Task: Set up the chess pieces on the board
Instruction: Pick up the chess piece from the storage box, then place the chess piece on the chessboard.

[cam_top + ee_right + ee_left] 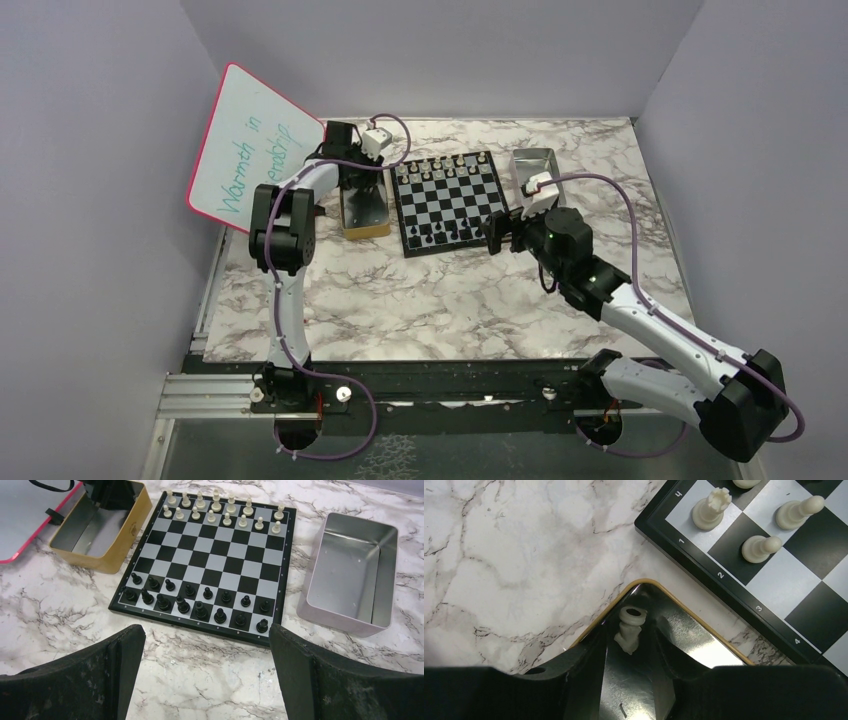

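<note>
The board (447, 200) lies at the back middle of the marble table. White chess pieces (220, 510) fill its two far rows except for one square, and black chess pieces (200, 605) its two near rows. My left gripper (633, 617) reaches down into the gold-rimmed tin (644, 582) left of the board. Its fingers stand close on either side of one whitish piece (630, 630) lying in the tin's corner, with thin gaps showing. A white rook (711, 510) and pawn (761, 547) stand on the board's corner nearby. My right gripper (206, 632) hangs wide open and empty above the marble, just in front of the board's near edge.
A silver metal tin (350, 560) sits empty right of the board. A pink-rimmed whiteboard (250, 150) leans at the back left, close behind the left arm. Purple cables loop over both arms. Grey walls enclose the table on three sides.
</note>
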Robot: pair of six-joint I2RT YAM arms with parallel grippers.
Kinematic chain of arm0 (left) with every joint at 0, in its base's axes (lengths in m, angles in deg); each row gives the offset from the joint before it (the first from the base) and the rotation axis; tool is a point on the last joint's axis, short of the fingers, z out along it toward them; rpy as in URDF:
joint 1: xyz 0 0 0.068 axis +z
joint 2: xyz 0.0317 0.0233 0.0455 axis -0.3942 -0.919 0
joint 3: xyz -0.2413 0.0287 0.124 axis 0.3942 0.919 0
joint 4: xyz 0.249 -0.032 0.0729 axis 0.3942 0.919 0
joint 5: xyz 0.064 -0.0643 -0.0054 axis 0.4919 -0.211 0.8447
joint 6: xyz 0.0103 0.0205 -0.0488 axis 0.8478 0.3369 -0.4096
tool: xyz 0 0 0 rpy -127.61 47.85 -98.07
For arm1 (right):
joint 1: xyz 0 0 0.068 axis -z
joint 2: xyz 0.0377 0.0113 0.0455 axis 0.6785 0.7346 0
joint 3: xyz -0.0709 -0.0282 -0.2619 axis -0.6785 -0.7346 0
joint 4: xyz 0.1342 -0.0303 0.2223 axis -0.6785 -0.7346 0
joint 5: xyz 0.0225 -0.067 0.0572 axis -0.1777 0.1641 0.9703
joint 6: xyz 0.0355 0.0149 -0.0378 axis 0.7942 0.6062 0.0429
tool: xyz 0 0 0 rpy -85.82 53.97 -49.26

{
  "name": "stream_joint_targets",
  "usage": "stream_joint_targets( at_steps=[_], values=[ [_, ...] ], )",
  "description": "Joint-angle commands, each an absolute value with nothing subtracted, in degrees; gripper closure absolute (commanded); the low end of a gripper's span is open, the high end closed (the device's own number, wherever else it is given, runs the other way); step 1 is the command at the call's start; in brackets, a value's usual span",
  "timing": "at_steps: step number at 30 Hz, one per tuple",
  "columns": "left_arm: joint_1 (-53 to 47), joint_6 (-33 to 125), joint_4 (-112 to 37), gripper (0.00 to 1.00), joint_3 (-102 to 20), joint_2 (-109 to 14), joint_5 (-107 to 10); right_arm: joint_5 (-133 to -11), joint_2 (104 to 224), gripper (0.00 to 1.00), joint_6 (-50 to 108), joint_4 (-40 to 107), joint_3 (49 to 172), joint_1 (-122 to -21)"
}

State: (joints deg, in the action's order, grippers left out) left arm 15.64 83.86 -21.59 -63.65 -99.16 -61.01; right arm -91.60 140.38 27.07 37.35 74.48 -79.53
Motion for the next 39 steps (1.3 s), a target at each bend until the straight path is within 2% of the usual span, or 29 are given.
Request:
stream_joint_targets(
  at_steps=[1,6,18,22,26,31,36,39],
  values=[
    [15.8,85.5,-22.2,0.64,-66.1,-102.2,-59.2,-93.3,138.6,0.00,26.9,36.9,73.6,-79.8],
    [15.6,85.2,-22.0,0.75,-63.8,-100.7,-59.5,-93.5,138.5,0.00,26.6,36.6,73.8,-79.8],
    [14.8,78.3,-22.5,0.91,-56.1,-87.0,-59.2,-90.0,140.7,0.00,28.8,39.4,74.6,-79.8],
    [14.6,74.4,-19.0,0.93,-55.1,-82.6,-58.0,-88.6,141.0,0.00,30.8,39.8,74.6,-79.8],
    [14.5,67.5,-15.8,0.90,-53.2,-76.1,-56.9,-81.9,143.5,0.00,29.1,45.5,73.2,-79.8],
    [14.1,60.8,-14.2,0.89,-47.3,-66.3,-62.3,-75.4,146.9,0.00,29.7,40.8,78.2,-79.8],
    [12.7,60.7,-4.9,0.87,-45.7,-61.7,-71.6,-60.6,147.0,0.01,21.2,54.8,73.2,-79.8],
    [10.5,60.2,-4.6,0.87,-41.8,-57.7,-77.0,-56.6,149.9,0.14,16.2,59.4,73.6,-79.8]
  ],
)
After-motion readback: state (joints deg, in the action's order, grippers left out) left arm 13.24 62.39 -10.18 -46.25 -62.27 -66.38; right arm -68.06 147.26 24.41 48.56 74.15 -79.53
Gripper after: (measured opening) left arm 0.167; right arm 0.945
